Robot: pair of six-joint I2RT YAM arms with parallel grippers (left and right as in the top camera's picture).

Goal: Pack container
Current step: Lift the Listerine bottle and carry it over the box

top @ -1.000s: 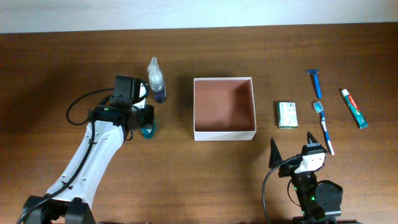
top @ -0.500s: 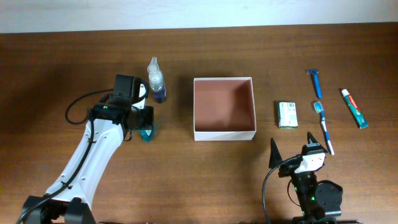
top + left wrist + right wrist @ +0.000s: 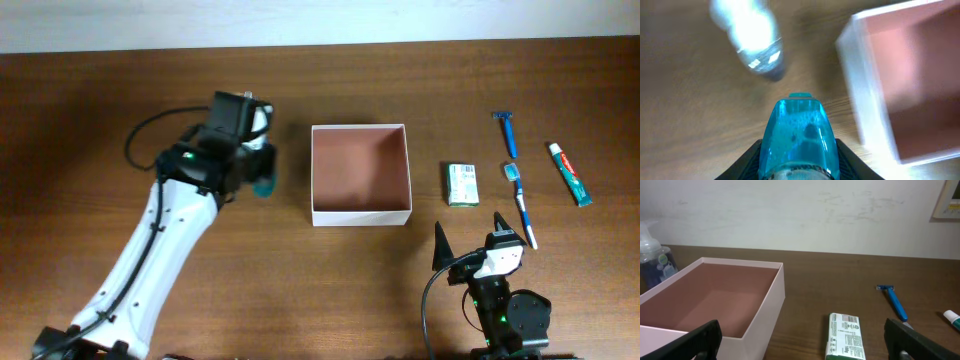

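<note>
while the left gripper (image 3: 799, 161) clamps a translucent blue bottle (image 3: 799, 131) at nine o'clock of the container (image 3: 361, 213), its pinkish floor lies bare; right gripper (image 3: 810, 343) gapes wide.

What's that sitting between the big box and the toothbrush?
A small green-white packet lies between the container and the toothbrush, touching neither. The overhead view shows it plainly.

Wooden desk (image 3: 300, 290): container (image 3: 360, 213) centre; spray bottle (image 3: 654, 260) left; packet (image 3: 462, 184), razor (image 3: 508, 131), toothbrush (image 3: 521, 205), toothpaste tube (image 3: 570, 174) right.
</note>
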